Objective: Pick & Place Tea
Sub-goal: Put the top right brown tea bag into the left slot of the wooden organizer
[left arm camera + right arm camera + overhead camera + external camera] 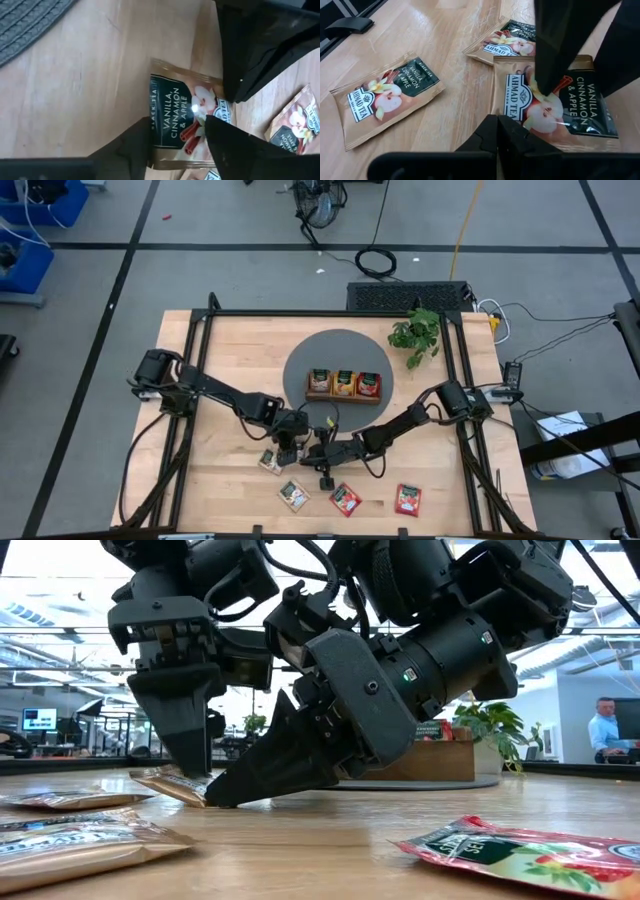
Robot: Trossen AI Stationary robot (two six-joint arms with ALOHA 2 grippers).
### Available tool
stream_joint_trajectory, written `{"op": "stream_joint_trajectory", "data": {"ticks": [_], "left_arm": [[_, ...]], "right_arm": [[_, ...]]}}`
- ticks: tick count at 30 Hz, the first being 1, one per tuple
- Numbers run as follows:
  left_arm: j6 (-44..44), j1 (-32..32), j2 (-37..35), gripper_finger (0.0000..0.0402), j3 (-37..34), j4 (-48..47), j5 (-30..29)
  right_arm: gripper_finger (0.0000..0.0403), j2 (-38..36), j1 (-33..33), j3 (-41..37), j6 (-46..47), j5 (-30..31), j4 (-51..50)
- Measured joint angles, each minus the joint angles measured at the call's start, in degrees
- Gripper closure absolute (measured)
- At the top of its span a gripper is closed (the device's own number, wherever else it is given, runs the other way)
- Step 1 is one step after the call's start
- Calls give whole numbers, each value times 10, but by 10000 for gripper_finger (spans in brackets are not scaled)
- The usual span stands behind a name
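High view | left pincer (284, 452) fingers apart, straddling vanilla sachet (182, 117) tilted, one edge off table (230, 350) | right pincer (322, 457) closed, tip at sachet edge

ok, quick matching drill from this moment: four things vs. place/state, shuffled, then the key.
Things:
1. left gripper
2. right gripper
3. wooden tray
4. potted plant

Place/state:
A. on the grey round mat
B. fingers apart, over the vanilla sachet
C. near the table's far right corner
D. fingers closed, tip at that sachet's edge

Pairs: 1-B, 2-D, 3-A, 4-C
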Motion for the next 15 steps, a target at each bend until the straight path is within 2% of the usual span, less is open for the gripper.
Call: {"op": "stream_joint_trajectory", "data": {"ticks": [15], "left_arm": [[21,5,-5,369,-1,10,3]], "right_arm": [[403,0,-2,0,-8,-12,3]]}}
